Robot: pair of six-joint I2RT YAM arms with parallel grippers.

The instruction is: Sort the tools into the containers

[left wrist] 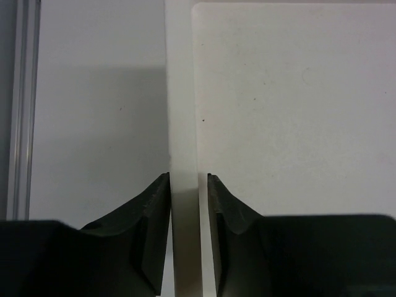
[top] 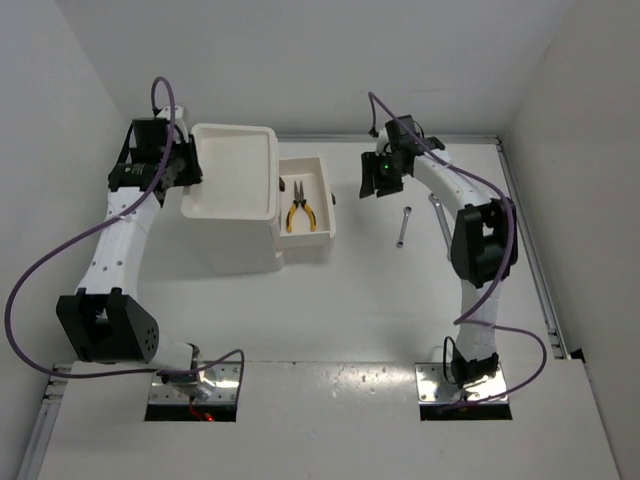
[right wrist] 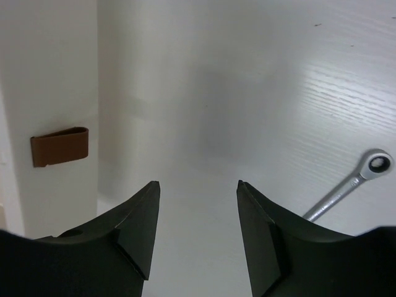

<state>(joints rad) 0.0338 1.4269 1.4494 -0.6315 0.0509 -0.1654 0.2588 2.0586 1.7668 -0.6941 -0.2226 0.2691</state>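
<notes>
The containers are a white drawer unit with a recessed tray top (top: 235, 165) and one drawer (top: 328, 205) pulled out to the right. Yellow-handled pliers (top: 300, 212) lie in that drawer. My left gripper (top: 190, 165) sits at the tray's left edge. In the left wrist view the left gripper (left wrist: 189, 176) is closing on the white rim (left wrist: 182, 111). My right gripper (top: 372, 178) hovers just right of the drawer. In the right wrist view the right gripper (right wrist: 198, 184) is open and empty. Two silver wrenches (top: 402, 228) (top: 438, 212) lie on the table; one wrench (right wrist: 346, 189) shows beside my right fingers.
A dark brown knob (right wrist: 60, 146) on a white drawer front is left of my right gripper. The right arm's elbow (top: 482, 240) partly covers the farther wrench. White walls close the table at left, back and right.
</notes>
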